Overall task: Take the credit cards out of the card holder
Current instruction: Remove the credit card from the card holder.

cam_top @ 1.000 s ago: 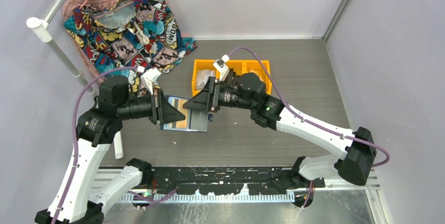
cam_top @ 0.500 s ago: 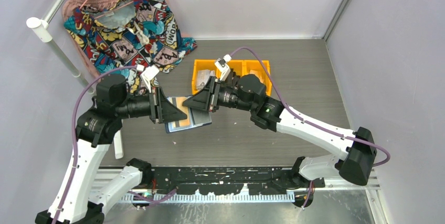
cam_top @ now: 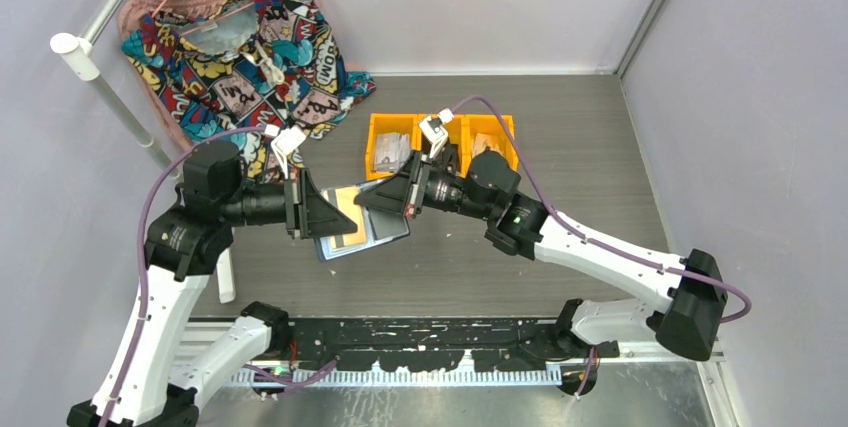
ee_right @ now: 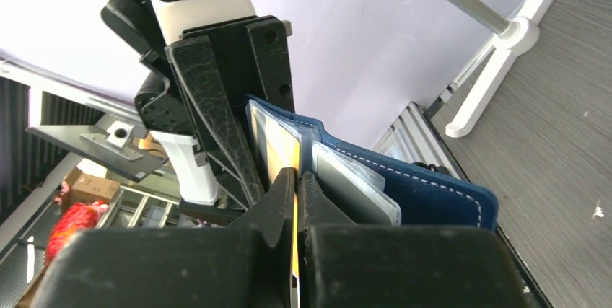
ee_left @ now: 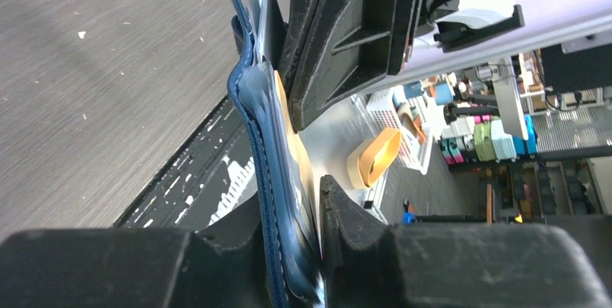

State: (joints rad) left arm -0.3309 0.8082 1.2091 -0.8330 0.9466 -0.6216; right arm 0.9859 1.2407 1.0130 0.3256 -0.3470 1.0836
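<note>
The left pincer [ee_left: 302, 203] clamps the navy-blue leather bifold card holder [ee_right: 433, 194], held off the bench just beside the yellow plastic bins [cam_top: 395, 119]. The right pincer [ee_right: 296, 178] is pinched on a tan-orange credit card [ee_right: 280, 151] that is still pocketed. By this view, extraction has hardly begun.

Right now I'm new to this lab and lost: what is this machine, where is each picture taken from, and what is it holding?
Two robot arms are bolted to a grey table. The wide picture looks down on both; the other two come from a camera on each wrist. The left arm has its jaws shut on a blue wallet. The right arm pinches an orange card in it with its jaws. Yellow bins and a colourful shirt sit farther back.
</note>
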